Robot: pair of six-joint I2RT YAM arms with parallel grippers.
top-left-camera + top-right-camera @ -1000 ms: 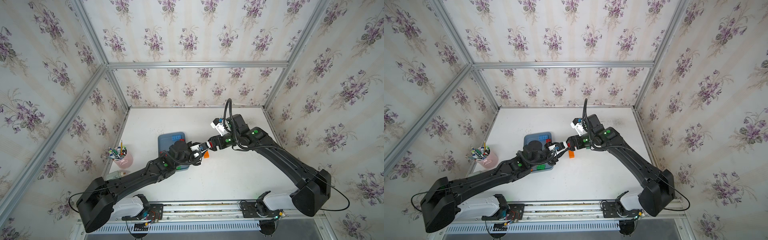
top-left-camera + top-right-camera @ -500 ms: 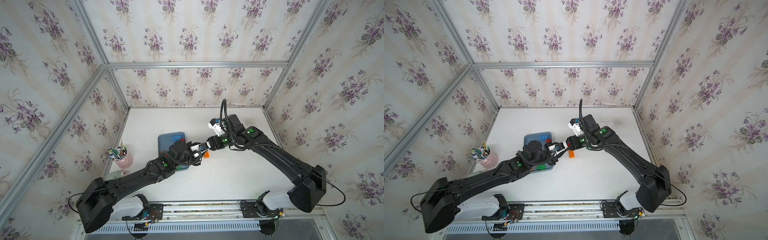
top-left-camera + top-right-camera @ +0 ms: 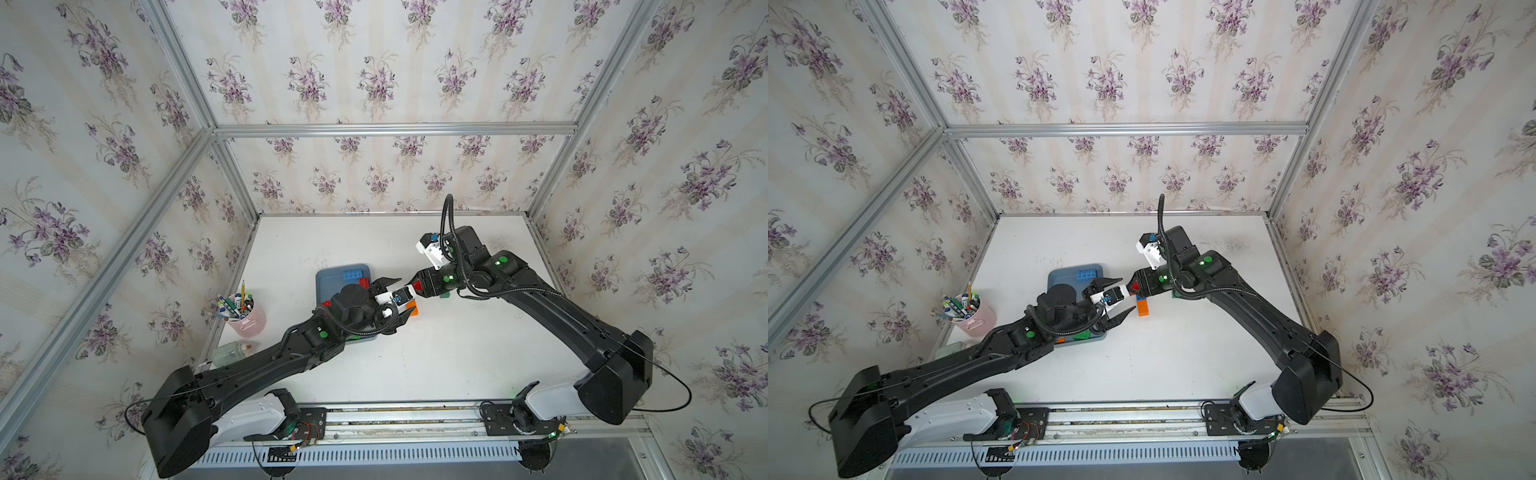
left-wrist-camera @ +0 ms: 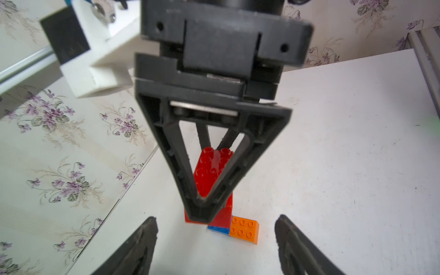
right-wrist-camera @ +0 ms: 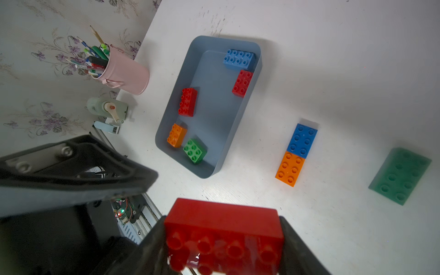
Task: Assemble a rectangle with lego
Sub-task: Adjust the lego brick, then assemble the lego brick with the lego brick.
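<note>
- Above the white table (image 5: 345,71), the right gripper (image 4: 202,207) clamps a glossy red oblong brick (image 5: 223,228). The left gripper (image 4: 215,248) stands close by, spread wide and empty.
- Beneath them, one blue brick (image 5: 302,140) butts against one orange brick (image 5: 290,169), and one green oblong brick (image 5: 400,176) lies apart.
- Nearby, the blue-grey tray (image 5: 214,114) holds five studded bricks (image 5: 188,102): two red, one blue, one orange, one green.

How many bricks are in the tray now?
5. In the tray: blue brick in a corner, red brick beside it, second red brick by the opposite wall, orange brick and green brick at the other end. None seems hidden.
</note>
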